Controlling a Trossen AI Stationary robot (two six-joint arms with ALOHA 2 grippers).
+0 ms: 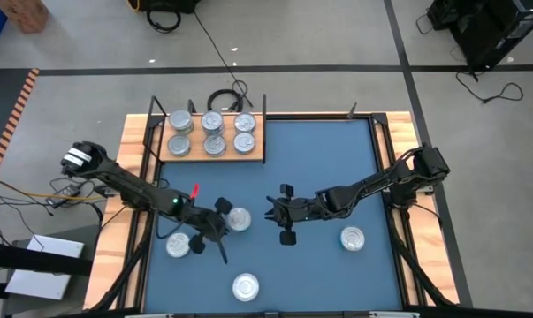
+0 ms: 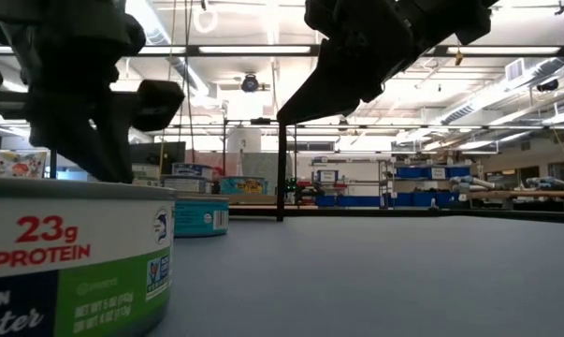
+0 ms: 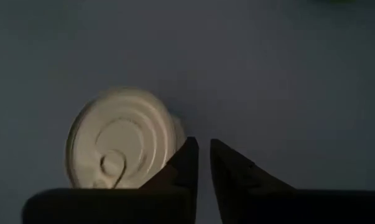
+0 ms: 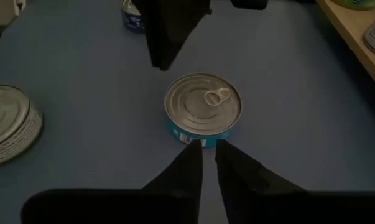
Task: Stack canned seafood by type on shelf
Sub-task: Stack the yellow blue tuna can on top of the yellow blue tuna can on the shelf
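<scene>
Six silver cans stand on the wooden shelf (image 1: 211,132) at the table's far left. Several more cans stand loose on the blue mat (image 1: 337,168). One blue-labelled can (image 1: 239,219) (image 4: 203,112) stands between my two grippers. My left gripper (image 1: 224,228) (image 3: 203,152) is just beside it on the left, with the can (image 3: 122,140) next to one finger. My right gripper (image 1: 275,215) (image 4: 208,151) points at the can from the table's right. On each gripper the fingers stand a narrow gap apart with nothing between them. My left gripper has one fingertip (image 3: 186,152) right at the can's rim (image 3: 175,134), and whether it touches I cannot tell. My right gripper has its fingertips (image 4: 193,155) well higher than the can's top, slanting down from the table's right. They do not touch it.
Other loose cans stand at the left (image 1: 178,246), near the front edge (image 1: 245,286) (image 4: 7,124) and at the right (image 1: 352,238). The low view shows a large can (image 2: 76,262) close by, another (image 2: 199,215) behind it and a black shelf upright (image 2: 282,168).
</scene>
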